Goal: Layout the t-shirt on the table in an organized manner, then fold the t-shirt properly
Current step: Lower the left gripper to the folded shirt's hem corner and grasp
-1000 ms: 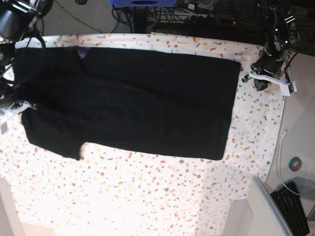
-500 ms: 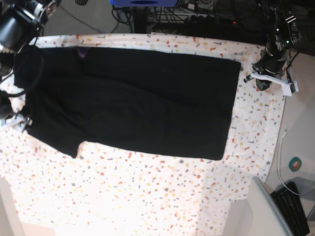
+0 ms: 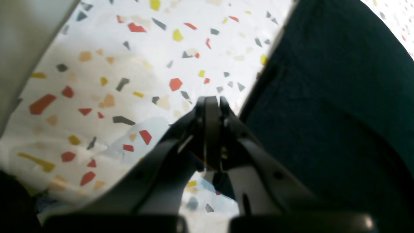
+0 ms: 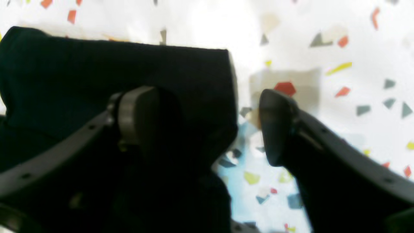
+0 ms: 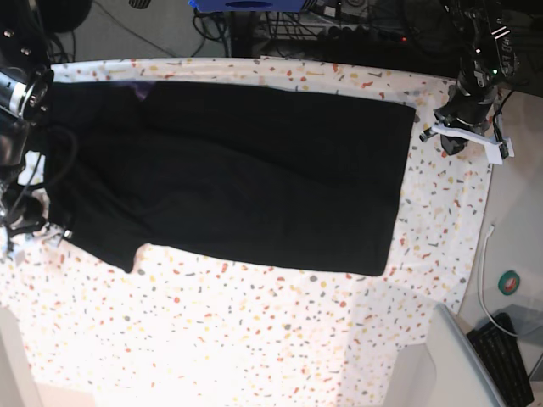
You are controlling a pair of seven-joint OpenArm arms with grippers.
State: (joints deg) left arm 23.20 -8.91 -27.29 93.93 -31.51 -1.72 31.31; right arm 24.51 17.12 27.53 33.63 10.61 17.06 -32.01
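**Shirt spread flat, both tools at its ends**

The black t-shirt [image 5: 254, 182] lay flat over the speckled desk [image 5: 254, 339], long side across the base view. A small purple patch [image 5: 144, 88] showed near its collar end.

The left tool [image 3: 212, 106] was pressed together, with nothing between its two fingers. It stood over the bare speckled cloth, and the straight edge of the shirt ran just beside it, on the right side of the tool in the wrist view. In the base view this tool [image 5: 458, 131] was near the bottom end of the shirt, apart from the cloth.

The right tool [image 4: 207, 126] was spread wide. One finger [image 4: 136, 113] was over a sleeve of the shirt [image 4: 129, 74], and the other finger [image 4: 275, 123] was over the bare desk [image 4: 339, 38], just beside the sleeve edge. I cannot tell if the first finger touched the cloth; the tool pinched nothing. In the base view the right tool [image 5: 34, 222] was at the sleeve end.
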